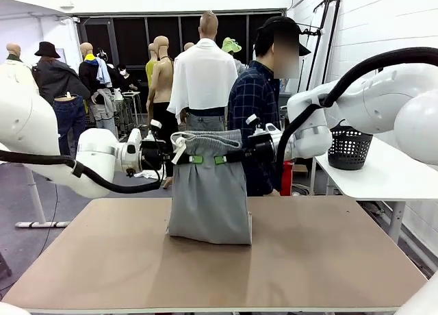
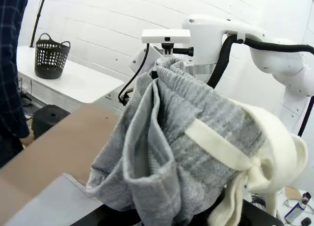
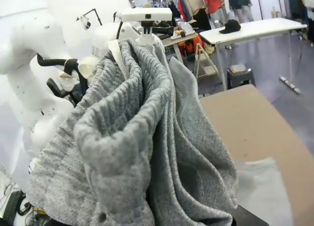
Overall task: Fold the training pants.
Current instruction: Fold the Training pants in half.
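Observation:
The light grey training pants (image 1: 209, 198) hang by their ribbed waistband between both grippers above the middle of the brown table (image 1: 328, 260). Their lower end rests on the tabletop in a doubled layer. My left gripper (image 1: 195, 159) is shut on the waistband's left part, where the white drawstring (image 1: 179, 149) dangles. My right gripper (image 1: 222, 159) is shut on the waistband's right part, close to the left one. In the left wrist view the bunched waistband (image 2: 196, 137) and drawstring (image 2: 221, 150) hide my fingers. The right wrist view shows the ribbed cloth (image 3: 132, 132) draped over my fingers.
A person in a dark checked shirt (image 1: 254, 99) stands right behind the table's far edge. A white side table (image 1: 383, 171) with a black basket (image 1: 349, 148) stands at the right. Bare tabletop lies on both sides of the pants.

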Robot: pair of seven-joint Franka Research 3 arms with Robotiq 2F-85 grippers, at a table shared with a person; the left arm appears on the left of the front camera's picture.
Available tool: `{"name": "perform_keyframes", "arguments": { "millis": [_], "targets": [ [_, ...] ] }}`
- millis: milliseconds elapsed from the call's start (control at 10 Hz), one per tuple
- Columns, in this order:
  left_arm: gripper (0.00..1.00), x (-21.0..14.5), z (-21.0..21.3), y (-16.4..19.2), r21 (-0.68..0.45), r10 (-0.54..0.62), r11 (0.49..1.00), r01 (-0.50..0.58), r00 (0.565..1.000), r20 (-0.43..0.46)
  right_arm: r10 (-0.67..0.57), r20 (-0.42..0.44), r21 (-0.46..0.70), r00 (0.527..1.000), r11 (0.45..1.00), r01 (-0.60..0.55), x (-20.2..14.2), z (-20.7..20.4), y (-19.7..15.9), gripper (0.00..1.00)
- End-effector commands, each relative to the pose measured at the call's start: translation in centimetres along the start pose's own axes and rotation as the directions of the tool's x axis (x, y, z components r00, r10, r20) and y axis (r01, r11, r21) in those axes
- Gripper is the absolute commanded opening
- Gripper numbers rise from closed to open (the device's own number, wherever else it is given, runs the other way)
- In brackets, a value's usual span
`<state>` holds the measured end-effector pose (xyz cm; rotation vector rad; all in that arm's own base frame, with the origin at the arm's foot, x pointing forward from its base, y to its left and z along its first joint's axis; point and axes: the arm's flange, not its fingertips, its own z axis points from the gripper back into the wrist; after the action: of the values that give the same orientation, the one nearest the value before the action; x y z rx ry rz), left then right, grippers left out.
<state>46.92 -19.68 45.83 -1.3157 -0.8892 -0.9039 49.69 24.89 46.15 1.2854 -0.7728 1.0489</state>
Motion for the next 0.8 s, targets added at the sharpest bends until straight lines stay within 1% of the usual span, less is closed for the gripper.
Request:
{"name": "perform_keyframes", "arguments": {
  "millis": [0, 100, 200, 600, 700],
  "targets": [
    [0.0, -0.3, 2.0, -1.6, -0.01, 0.048, 0.999, -0.047, 0.997, 0.063, -0.06, 0.039, -0.072, 0.997, 0.995, 0.063, -1.5, 2.4, -0.1, 0.0],
    [0.0, 0.0, 2.1, -1.8, 0.017, -0.001, 1.0, 0.0, 0.998, 0.056, -0.047, 0.043, -0.077, 0.998, 0.996, 0.051, -1.2, 2.5, 0.1, 0.0],
    [0.0, -1.0, -0.1, -0.3, -0.001, 0.024, 1.0, -0.024, 1.0, 0.008, -0.025, 0.005, 0.001, 1.0, 1.0, 0.025, -1.0, -0.1, 0.4, 0.0],
    [0.0, -1.0, -0.1, -0.3, -0.001, 0.024, 1.0, -0.024, 1.0, 0.008, -0.025, 0.005, 0.001, 1.0, 1.0, 0.025, -1.0, -0.1, 0.4, 0.0],
    [0.0, -1.5, -0.3, -0.4, 0.002, 0.031, 1.0, -0.031, 0.999, 0.007, -0.032, 0.011, 0.008, 0.999, 0.999, 0.032, -1.4, -0.4, 0.7, 0.0]
  ]
}}
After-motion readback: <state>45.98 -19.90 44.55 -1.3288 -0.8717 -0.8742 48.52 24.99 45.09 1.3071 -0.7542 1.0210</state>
